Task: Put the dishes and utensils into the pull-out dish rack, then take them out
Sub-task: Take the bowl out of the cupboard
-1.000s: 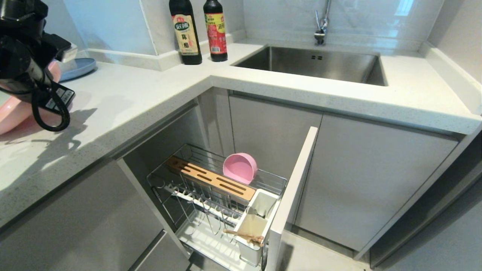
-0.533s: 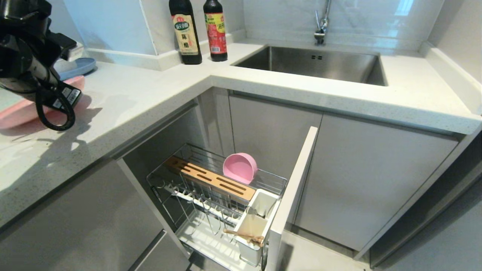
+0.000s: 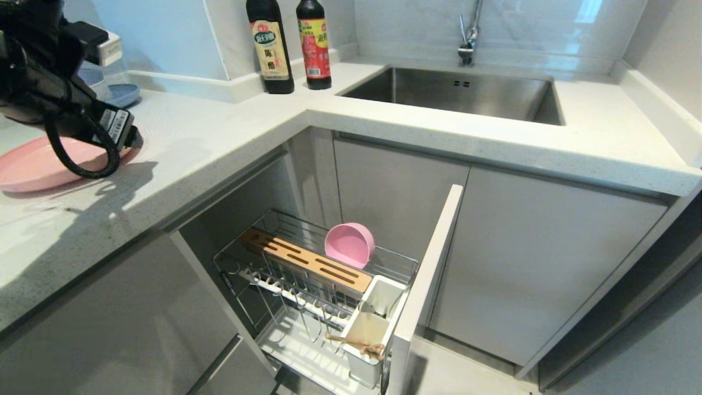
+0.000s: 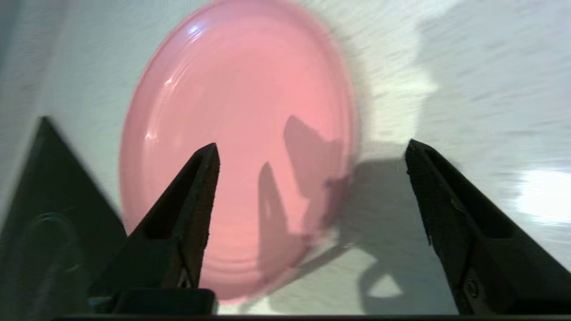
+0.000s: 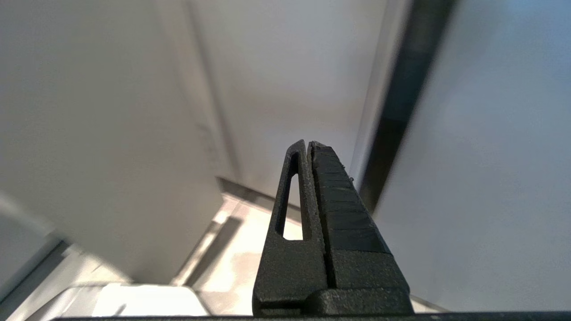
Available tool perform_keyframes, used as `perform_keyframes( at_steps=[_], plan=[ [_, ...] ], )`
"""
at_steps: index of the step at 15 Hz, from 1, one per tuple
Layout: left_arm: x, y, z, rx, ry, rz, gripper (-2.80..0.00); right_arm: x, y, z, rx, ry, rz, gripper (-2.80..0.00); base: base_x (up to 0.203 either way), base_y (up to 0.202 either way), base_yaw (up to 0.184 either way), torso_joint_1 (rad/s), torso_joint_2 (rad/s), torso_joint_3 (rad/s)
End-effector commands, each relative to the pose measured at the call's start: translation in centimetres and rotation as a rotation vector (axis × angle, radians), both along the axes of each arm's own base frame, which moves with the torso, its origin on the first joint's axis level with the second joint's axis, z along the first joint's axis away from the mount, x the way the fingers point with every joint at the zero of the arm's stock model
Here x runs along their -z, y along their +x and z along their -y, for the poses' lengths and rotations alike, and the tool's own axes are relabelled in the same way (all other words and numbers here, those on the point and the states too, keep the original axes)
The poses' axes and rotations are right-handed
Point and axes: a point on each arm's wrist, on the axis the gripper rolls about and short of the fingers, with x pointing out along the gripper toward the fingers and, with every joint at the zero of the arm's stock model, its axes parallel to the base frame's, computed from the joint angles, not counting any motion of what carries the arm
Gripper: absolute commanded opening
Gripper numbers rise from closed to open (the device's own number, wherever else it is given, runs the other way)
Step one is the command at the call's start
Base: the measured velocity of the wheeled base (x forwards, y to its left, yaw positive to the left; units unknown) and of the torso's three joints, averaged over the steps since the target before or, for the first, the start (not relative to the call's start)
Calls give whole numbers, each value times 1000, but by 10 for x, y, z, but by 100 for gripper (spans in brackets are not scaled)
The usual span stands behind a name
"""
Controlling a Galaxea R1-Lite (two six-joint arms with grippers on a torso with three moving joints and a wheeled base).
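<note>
The left gripper (image 4: pixel 312 149) hangs over the surface (image 3: pixel 208 137) with its fingers (image 4: pixel 203 178) spread wide and empty; the pink plate (image 4: pixel 236 133) lies flat under them, one finger over it and the other past its rim. The right gripper (image 5: pixel 308 145), fingers pressed together, is parked low, so the left arm seems the nearer one. In the pull-out dish rack (image 3: pixel 307 274) the pink bowl (image 3: pixel 350 244) lies tipped on its side and the chopsticks (image 3: pixel 356 344) lie across the white cup. Farther back stand two dark bottles (image 3: pixel 290 44); their labels cannot be read.

- A white speckled L-shaped worktop (image 3: pixel 230 137) wraps the corner
- A steel sink (image 3: pixel 455 93) with a chrome tap (image 3: pixel 469 33) sits in it
- Two dark sauce bottles (image 3: pixel 290 44) stand against the pale glossy wall (image 3: pixel 164 38)
- Light-grey cabinet doors (image 3: pixel 537 263) below, grey floor (image 3: pixel 647 351)
</note>
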Motion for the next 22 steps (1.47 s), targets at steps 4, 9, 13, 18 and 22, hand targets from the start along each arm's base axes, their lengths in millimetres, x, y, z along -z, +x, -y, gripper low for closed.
perform_keyframes(
  at_steps=[4, 9, 13, 18, 22],
  plan=[
    [-26, -44, 27, 123, -247, 159, -280, 0, 0, 0, -8, 0, -1, -280, 0, 0, 0, 0, 0, 0],
    [-42, -102, 51, 235, -548, 287, -280, 0, 0, -1, 51, 0, -1, -280, 0, 0, 0, 0, 0, 0],
    [-9, -124, 84, 289, -815, 290, -280, 0, 0, -1, 51, 0, -1, -280, 0, 0, 0, 0, 0, 0],
    [32, -107, 146, 204, -1042, 196, -280, 0, 0, -1, 51, 0, -1, -280, 0, 0, 0, 0, 0, 0],
    [68, -80, 178, 140, -967, 113, -280, 0, 0, -1, 51, 0, -1, -280, 0, 0, 0, 0, 0, 0]
  ],
)
